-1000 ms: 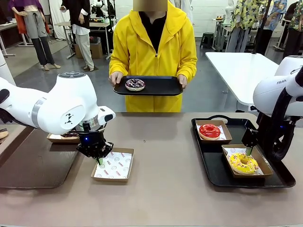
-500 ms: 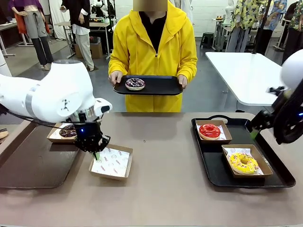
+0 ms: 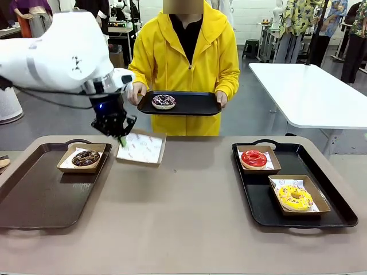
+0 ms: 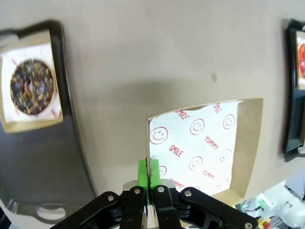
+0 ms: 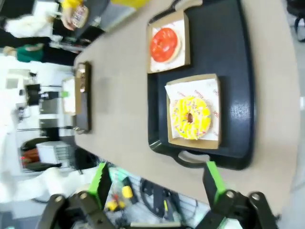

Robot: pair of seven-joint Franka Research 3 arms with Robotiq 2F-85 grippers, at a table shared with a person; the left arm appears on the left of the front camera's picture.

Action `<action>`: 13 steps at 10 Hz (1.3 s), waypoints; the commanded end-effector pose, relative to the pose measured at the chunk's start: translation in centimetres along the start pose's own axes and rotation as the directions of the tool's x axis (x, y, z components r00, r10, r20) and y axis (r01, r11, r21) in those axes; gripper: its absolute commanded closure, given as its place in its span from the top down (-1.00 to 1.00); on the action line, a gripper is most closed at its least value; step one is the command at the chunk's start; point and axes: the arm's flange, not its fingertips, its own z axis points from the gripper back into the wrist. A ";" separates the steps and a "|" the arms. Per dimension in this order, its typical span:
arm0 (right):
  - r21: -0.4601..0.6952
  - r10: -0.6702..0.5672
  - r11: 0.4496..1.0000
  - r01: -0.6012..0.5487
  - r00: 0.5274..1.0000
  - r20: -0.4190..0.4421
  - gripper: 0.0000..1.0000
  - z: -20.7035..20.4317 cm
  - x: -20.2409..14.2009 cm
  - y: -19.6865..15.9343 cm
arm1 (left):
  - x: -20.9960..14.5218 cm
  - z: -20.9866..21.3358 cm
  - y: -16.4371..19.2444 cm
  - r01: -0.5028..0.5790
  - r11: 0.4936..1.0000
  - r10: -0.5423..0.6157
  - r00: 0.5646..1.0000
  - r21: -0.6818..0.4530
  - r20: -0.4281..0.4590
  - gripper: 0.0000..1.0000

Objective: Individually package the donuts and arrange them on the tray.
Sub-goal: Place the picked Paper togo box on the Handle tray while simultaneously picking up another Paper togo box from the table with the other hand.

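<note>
Pinching lifted box (image 4: 200,148) rim, fingers (image 4: 142,172) closed

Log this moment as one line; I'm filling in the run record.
left gripper: shut on empty box, lifted toward person | right gripper: open, raised off to the right | sprinkled donut: on person's tray

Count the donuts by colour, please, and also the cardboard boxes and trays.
Red donut: 1
Yellow donut: 1
Dark sprinkled donuts: 2
Cardboard boxes: 4
Trays: 3
Total: 11
</note>
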 end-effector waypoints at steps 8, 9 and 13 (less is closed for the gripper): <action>0.423 -0.083 0.904 0.065 0.996 0.023 1.00 3.9 3.1 -13.4 | 8.5 -0.1 -2.5 0.030 0.999 -0.030 0.999 0.024 0.013 -1.00; 0.406 -0.086 0.911 0.073 0.996 0.015 1.00 3.7 3.0 -13.3 | 8.8 -0.2 -2.6 0.036 0.999 -0.036 0.999 0.022 0.017 -1.00; 0.413 -0.102 0.907 0.088 0.995 0.014 1.00 3.2 2.8 -13.5 | 8.4 -0.6 -2.2 0.035 0.999 -0.035 0.999 -0.007 0.018 -1.00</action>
